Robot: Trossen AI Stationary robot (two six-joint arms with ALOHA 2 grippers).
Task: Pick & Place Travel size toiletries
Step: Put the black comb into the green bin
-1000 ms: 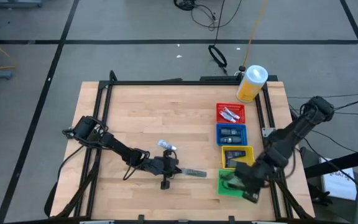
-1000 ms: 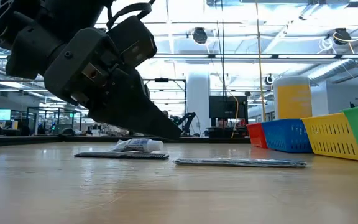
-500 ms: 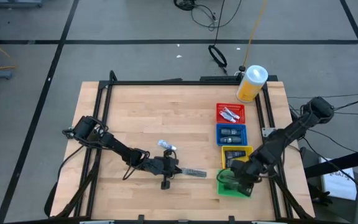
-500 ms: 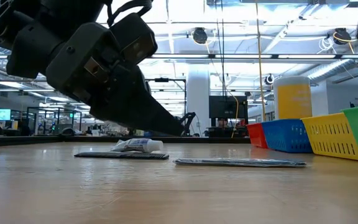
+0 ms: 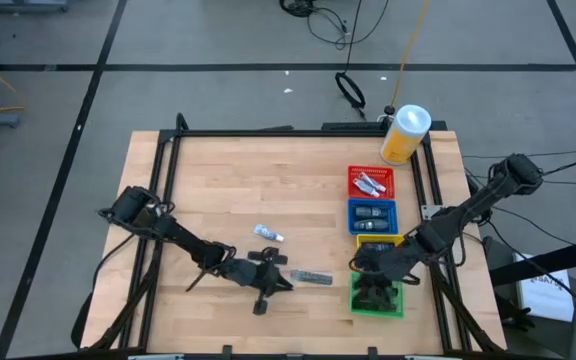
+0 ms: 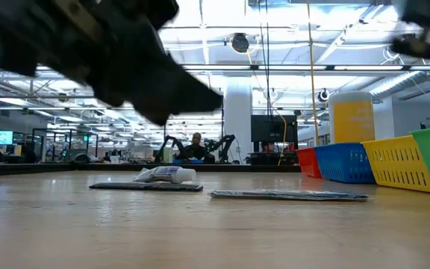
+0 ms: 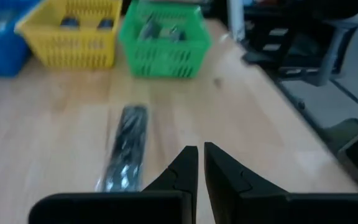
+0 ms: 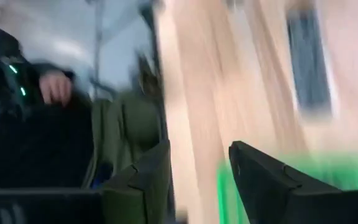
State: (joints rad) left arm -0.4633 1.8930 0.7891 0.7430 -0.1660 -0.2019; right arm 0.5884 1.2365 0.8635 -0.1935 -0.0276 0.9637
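Fingers: left gripper (image 7: 200,163) nearly closed, only a thin slit between the tips, nothing held; right gripper (image 8: 199,163) spread wide, empty.
Table (image 5: 218,180): wood top, both arms low over the near half.
Left arm: gripper (image 5: 273,283) sits just beside the flat dark sachet (image 5: 311,276), at its near-left end, not on it.
Right arm: gripper (image 5: 366,262) at the left rim of the green basket (image 5: 376,301), near the yellow basket (image 5: 396,241).
Baskets: red (image 5: 371,181), blue (image 5: 373,214), yellow, green in a row along the right side; each holds small toiletries.
Step, my reading: left arm lining up on the sachet, grasp not begun.
Doing it well: open the fingers first, centre them across the sachet's narrow width, come down flat to the wood; it lies thin, so a shallow pinch may slip off.
Sachet: long, flat, dark with pale flecks, on bare wood (image 7: 126,146).
Tube (image 5: 268,233): small, white, well behind the sachet, untouched.
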